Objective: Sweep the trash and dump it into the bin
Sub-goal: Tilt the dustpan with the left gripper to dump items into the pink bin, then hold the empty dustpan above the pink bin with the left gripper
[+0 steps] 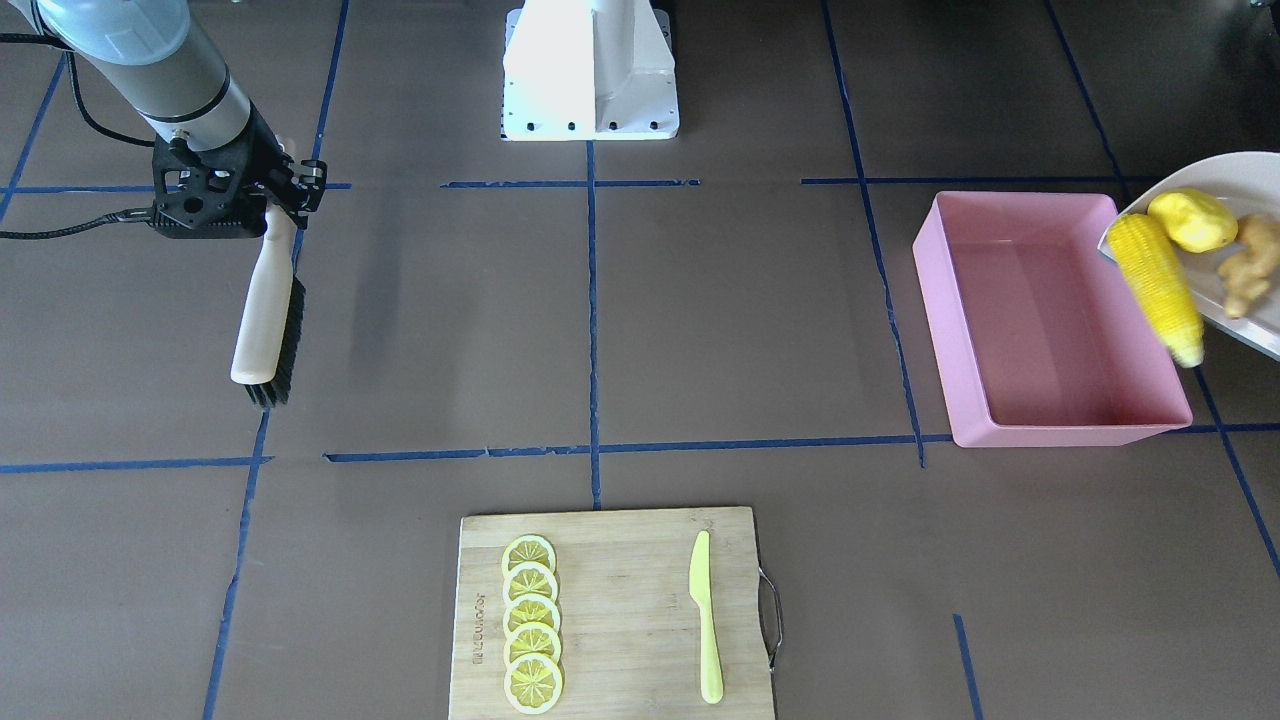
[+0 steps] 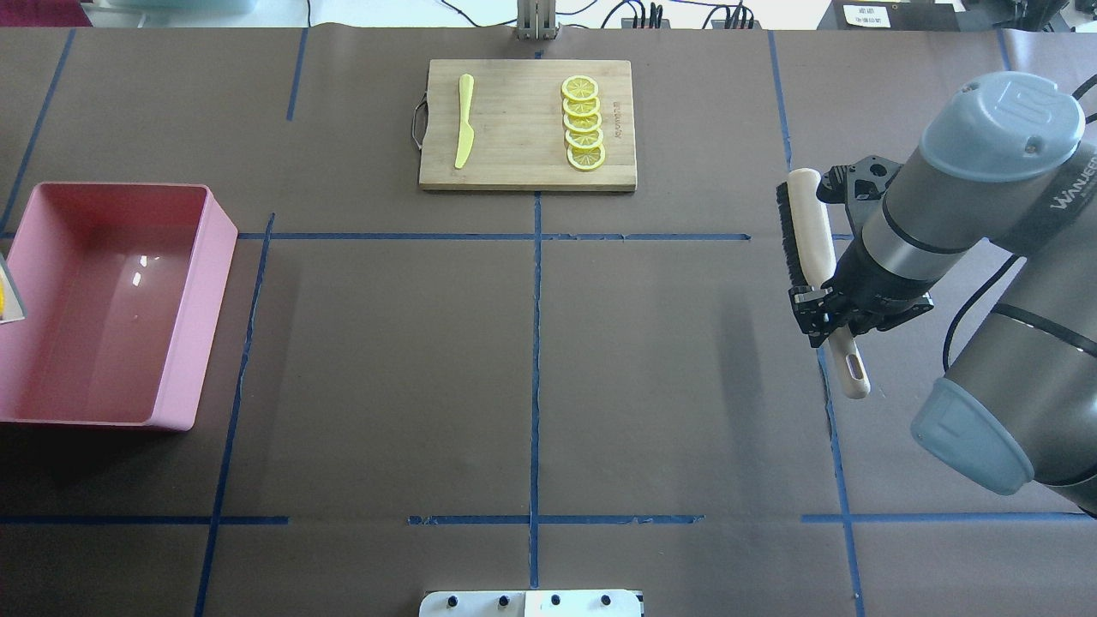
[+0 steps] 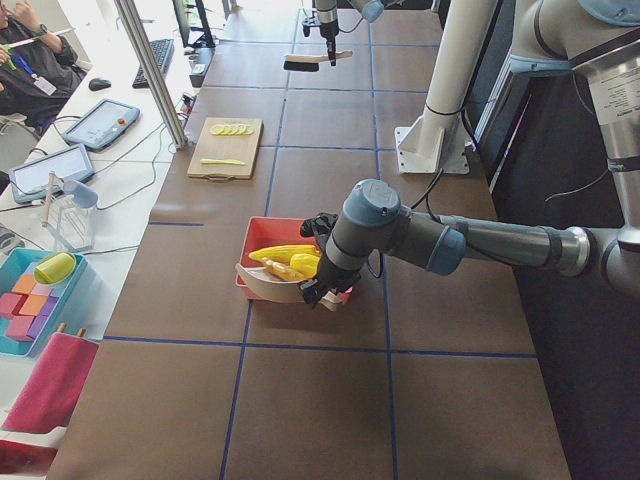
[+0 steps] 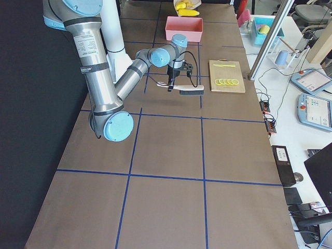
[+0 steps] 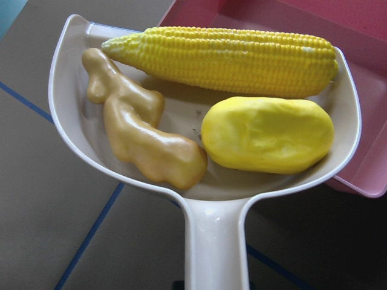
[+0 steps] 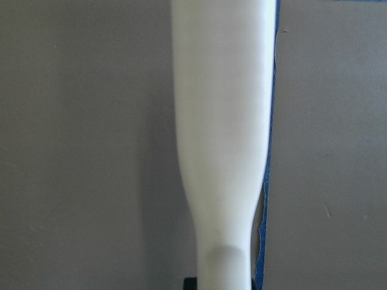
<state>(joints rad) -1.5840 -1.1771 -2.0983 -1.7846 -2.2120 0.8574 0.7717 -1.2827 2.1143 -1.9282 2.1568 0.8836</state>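
The trash lies in a beige dustpan (image 5: 211, 241) held tilted over the left edge of the pink bin (image 1: 1060, 415). It is a corn cob (image 5: 230, 60), a yellow oval fruit piece (image 5: 266, 136) and a tan ginger root (image 5: 139, 133). The corn cob (image 1: 1155, 290) hangs past the pan's lip, over the bin. My left gripper (image 3: 318, 290) is shut on the dustpan's handle. Far across the table, my right gripper (image 2: 827, 313) is shut on the handle of a brush (image 2: 810, 223) held above the table.
A wooden cutting board (image 2: 523, 163) with several lemon slices (image 2: 583, 124) and a lime-green knife (image 2: 464, 120) lies at the table's far edge. The robot's white base (image 1: 590, 70) stands at the near middle. Blue tape lines cross the brown table.
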